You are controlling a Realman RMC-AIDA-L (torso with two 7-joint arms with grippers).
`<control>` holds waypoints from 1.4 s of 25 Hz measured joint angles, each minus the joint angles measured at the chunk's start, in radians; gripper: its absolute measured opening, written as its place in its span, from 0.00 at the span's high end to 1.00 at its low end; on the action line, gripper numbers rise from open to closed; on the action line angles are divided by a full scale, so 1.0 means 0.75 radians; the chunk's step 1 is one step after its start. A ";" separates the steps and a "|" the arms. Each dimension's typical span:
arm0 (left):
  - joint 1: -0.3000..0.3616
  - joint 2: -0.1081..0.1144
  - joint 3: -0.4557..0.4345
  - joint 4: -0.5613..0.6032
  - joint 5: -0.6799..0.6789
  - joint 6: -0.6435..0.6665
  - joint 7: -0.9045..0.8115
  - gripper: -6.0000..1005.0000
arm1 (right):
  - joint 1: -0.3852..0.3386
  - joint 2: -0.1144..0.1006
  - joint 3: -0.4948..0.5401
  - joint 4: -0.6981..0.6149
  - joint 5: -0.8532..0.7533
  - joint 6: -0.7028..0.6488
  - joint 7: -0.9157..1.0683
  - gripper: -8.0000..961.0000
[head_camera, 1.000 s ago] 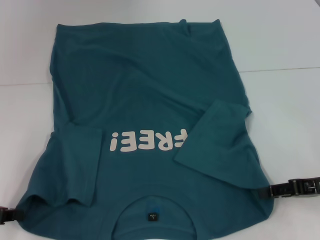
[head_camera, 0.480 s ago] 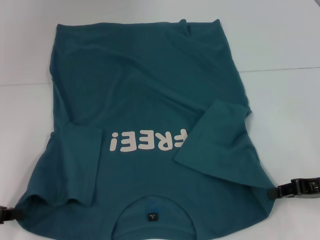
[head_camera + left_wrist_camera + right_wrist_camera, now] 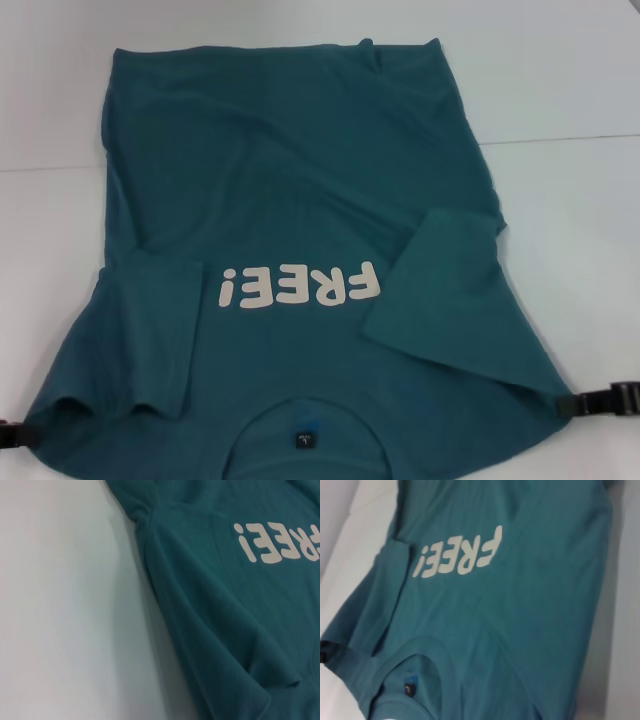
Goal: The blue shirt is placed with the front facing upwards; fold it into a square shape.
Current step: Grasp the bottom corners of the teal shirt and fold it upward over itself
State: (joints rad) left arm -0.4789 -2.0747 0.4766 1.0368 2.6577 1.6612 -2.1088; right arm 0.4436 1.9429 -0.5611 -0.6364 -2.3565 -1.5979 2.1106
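**Teal T-shirt spread face up, a gripper at each shoulder corner**

The white table (image 3: pixel 570 90) is smooth and matte, with a thin seam line running across it. Covering most of it lies the blue shirt (image 3: pixel 300 170) — soft, rumpled cotton knit, front up, collar nearest the robot and hem at the far edge. Both short sleeves are folded in over the chest, flanking the off-white "FREE!" lettering (image 3: pixel 298 287), whose blocky letters look flat and slightly rubbery. A small dark neck label (image 3: pixel 302 438) sits inside the rounded collar.

The head view alone shows both arms: the left gripper (image 3: pixel 18 436) at the shirt's near left corner, the right gripper (image 3: pixel 600 403) at the near right corner — their fingers are closed, pinching cloth. The left wrist view shows puffed sleeve folds against bare table; the right wrist view shows the ribbed collar close up.
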 joint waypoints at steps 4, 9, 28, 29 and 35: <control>0.014 0.001 -0.001 0.025 0.003 0.049 -0.016 0.98 | -0.049 -0.004 0.039 -0.007 0.000 -0.022 -0.043 0.95; 0.038 -0.003 -0.002 0.030 0.022 0.085 -0.028 0.98 | -0.103 -0.015 0.078 -0.016 0.001 -0.048 -0.069 0.95; 0.072 -0.015 -0.061 0.053 0.007 0.184 -0.004 0.97 | -0.158 -0.023 0.175 -0.035 -0.005 -0.131 -0.183 0.95; 0.068 -0.015 -0.061 0.053 0.007 0.183 -0.006 0.97 | -0.154 -0.021 0.175 -0.035 -0.005 -0.129 -0.183 0.95; 0.039 0.003 -0.070 0.053 0.006 0.167 -0.046 0.97 | -0.140 -0.017 0.176 -0.033 -0.005 -0.120 -0.183 0.95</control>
State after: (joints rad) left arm -0.4497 -2.0728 0.4242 1.0767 2.6618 1.7862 -2.1432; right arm 0.3383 1.9303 -0.4294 -0.6614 -2.3600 -1.6881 1.9732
